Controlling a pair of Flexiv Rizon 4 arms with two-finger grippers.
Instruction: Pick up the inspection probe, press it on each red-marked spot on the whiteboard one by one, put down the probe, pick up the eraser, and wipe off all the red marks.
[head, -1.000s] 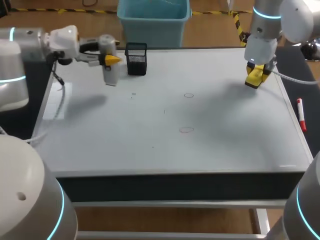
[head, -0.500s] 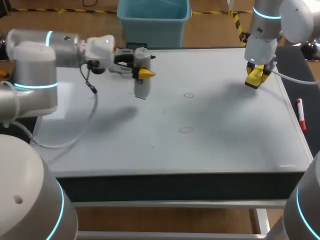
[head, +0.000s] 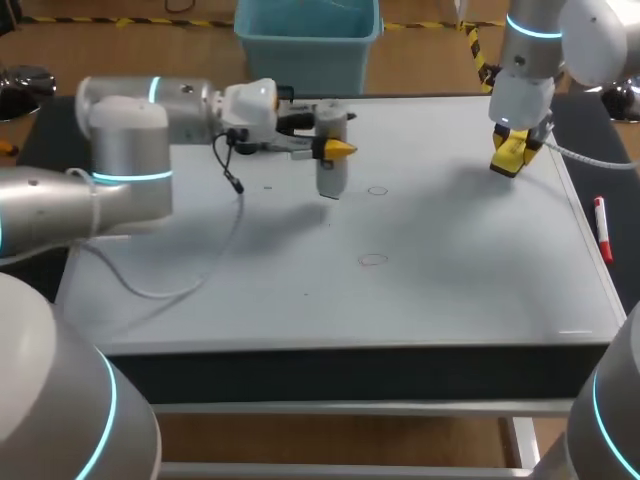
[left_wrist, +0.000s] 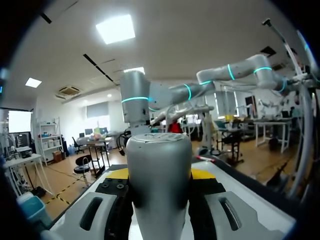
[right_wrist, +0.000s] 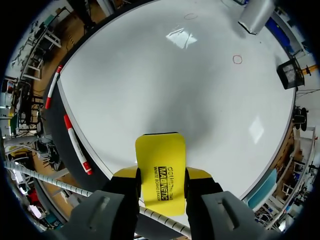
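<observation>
The whiteboard (head: 450, 290) is covered at its near corners by arm housings (head: 50, 390). At twelve o'clock the inspection probe (head: 331, 178) is clamped upright in the left gripper (head: 333, 148); at two o'clock the yellow eraser (head: 510, 155) is pinched by the right gripper (head: 514, 148). Two red rings (head: 373, 260) are barely discernible near centre.

Left wrist view's edge cuts off probe (left_wrist: 159, 175) lower part; eraser (right_wrist: 160, 159) rear end hidden inside right pincer (right_wrist: 161, 175).

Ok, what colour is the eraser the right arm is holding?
The eraser is yellow with dark print; right wrist view shows it best.
</observation>
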